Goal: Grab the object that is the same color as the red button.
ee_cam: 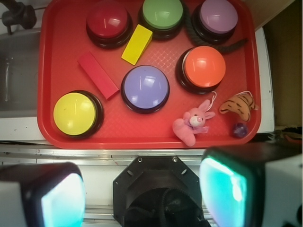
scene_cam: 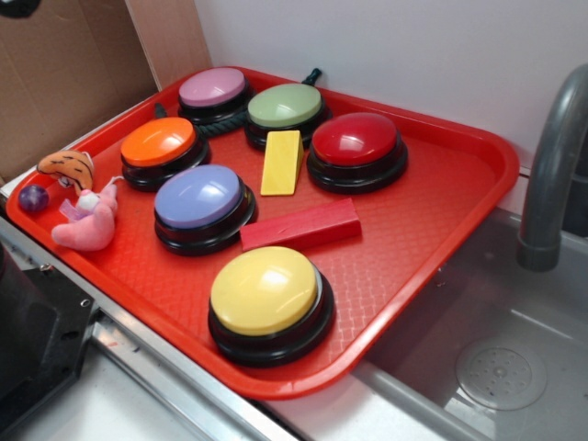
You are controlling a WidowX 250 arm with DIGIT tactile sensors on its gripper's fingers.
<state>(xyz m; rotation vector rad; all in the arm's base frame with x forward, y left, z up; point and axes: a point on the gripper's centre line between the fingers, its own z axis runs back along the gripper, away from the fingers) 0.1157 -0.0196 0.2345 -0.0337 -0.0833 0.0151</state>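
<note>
From the wrist view I am high above the red tray point(ee_cam: 47, 71), well back from everything on it, with the two finger pads point(ee_cam: 61, 198) wide apart at the bottom of the picture and nothing between them: the jaws stand fully open and empty. The gripper point(ee_cam: 144, 201) itself does not show in the exterior view. My target, the red block point(scene_cam: 300, 226), lies flat on the tray floor between the yellow button point(scene_cam: 266, 292) and the red button point(scene_cam: 356, 141), with one end just beside the base of the purple-blue button point(scene_cam: 199, 198). The yellow block point(scene_cam: 281, 163) sits further back, between the red and orange point(scene_cam: 159, 143) buttons, so I must not confuse the two. I judge the step in hand to be the approach. To do it well I would travel forward over the tray, centre above the middle of the red block, and turn the wrist so the jaws close across its narrow width rather than along its length, since it lies at a slant in the wrist view. Being flat and the same colour as the tray, it gives little to bite on, so I would come down nearly to the tray floor before closing. The end nearest the purple-blue button looks crowded; I would grip toward the middle or the free end to keep a finger from catching that base.
</note>
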